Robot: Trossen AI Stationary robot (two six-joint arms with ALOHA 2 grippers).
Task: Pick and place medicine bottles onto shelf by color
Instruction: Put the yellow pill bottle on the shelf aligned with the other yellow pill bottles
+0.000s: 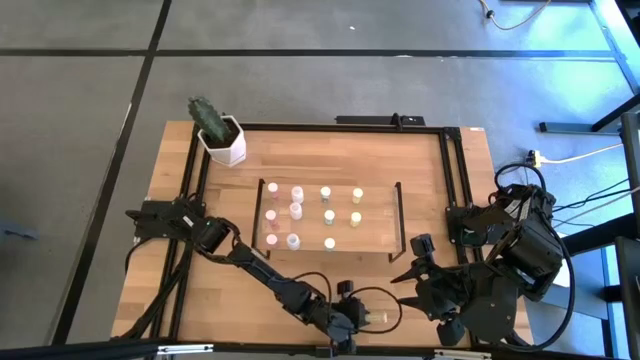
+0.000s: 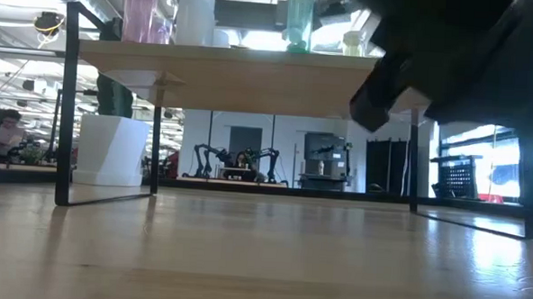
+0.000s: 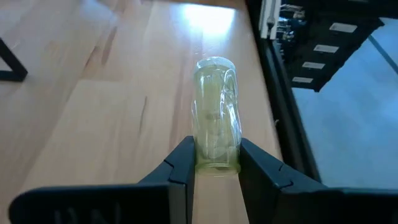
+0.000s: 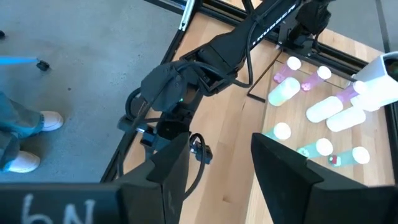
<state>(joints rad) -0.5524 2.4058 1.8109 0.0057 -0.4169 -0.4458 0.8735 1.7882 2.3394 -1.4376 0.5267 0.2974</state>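
With eleven medicine bottles [image 1: 296, 210] already stood on the shelf [image 1: 377, 242] beyond it, a last yellow bottle [image 3: 216, 121] lifted off the tabletop [image 3: 93, 124] is gripped between the left pincer's [image 3: 215, 167] fingers, still to be shelved.

Wooden counter [image 1: 420, 170] carries the shelf [image 1: 380, 238] with eleven bottles [image 1: 296, 210] standing in rows, a cactus pot [image 1: 226, 143] at the corner.

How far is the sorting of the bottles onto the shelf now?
Mostly done: eleven bottles stand on the shelf in pink, white/green and yellow columns. In hand: the left gripper has its jaws around a yellow bottle in the air near the table's front edge. Left: placing it; the yellow column has a free spot. The right gripper waits, open.
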